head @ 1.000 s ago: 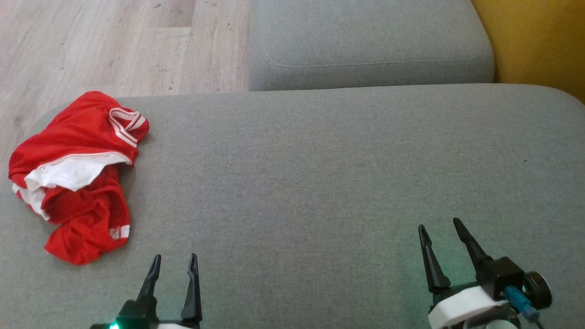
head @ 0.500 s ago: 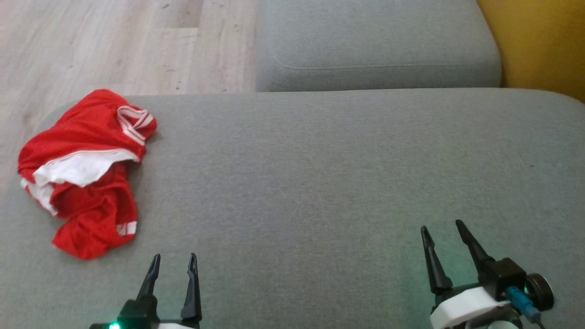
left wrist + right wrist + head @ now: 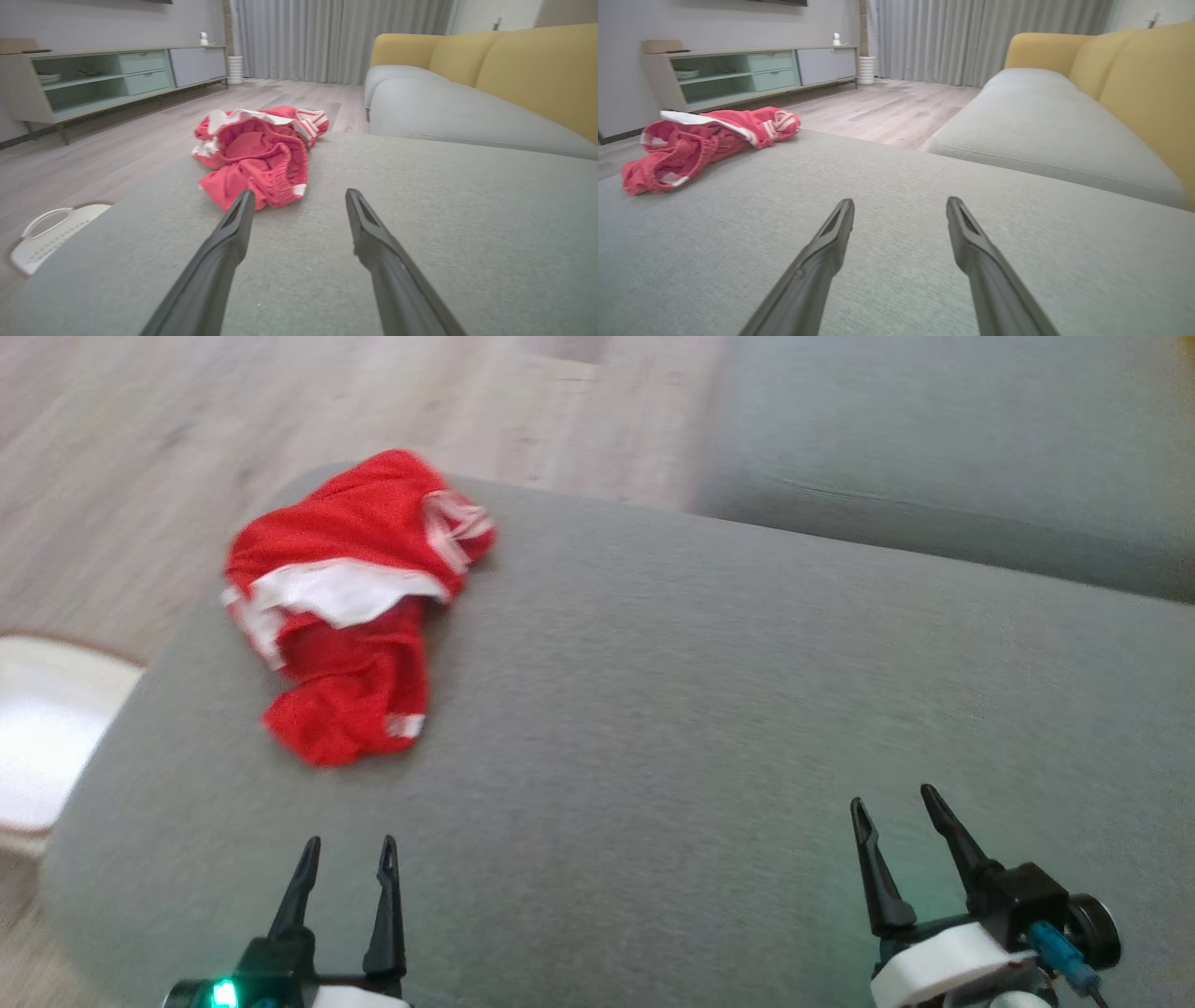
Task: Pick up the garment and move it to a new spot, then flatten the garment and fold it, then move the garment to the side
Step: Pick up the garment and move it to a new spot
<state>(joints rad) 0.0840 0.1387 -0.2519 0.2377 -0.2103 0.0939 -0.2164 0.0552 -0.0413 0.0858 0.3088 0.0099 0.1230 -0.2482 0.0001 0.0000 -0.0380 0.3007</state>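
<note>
Head view was smeared, so I wouldn't have trusted it for aiming. garment (image 3: 350, 607) lay crumpled at the far left corner of the grey cushion (image 3: 700, 709), right by the rounded edge. /mk

Gripper state? /jo

Both spread wide, nothing in either. left gripper (image 3: 350, 845) hovered low over the cushion at the near side, right gripper (image 3: 892, 798) likewise, far over to the right. /mk

Relation to the cloth? /jo

Left: garment was ahead and a bit to its left, near but apart, no contact. Left wrist view had the red heap just past the left fingertip. Right: well apart, the garment was far off to its left in the right wrist view. /mk

Failure modes? /jo

Main one, my read: a pushing approach from the near side would have shoved it over the corner onto the floor (image 3: 140, 448), or into the white basket (image 3: 47, 737) sitting below that edge. Second: it was bunched in layers with the white lining showing, so a shallow pinch could have caught one layer only and let it slip or unroll mid-lift. Third: coming down too deep could have snagged the cushion fabric with the cloth. /mk

Which arm? /jo

Left looked the better pick. Right would have needed a long cross reach. /mk
</note>
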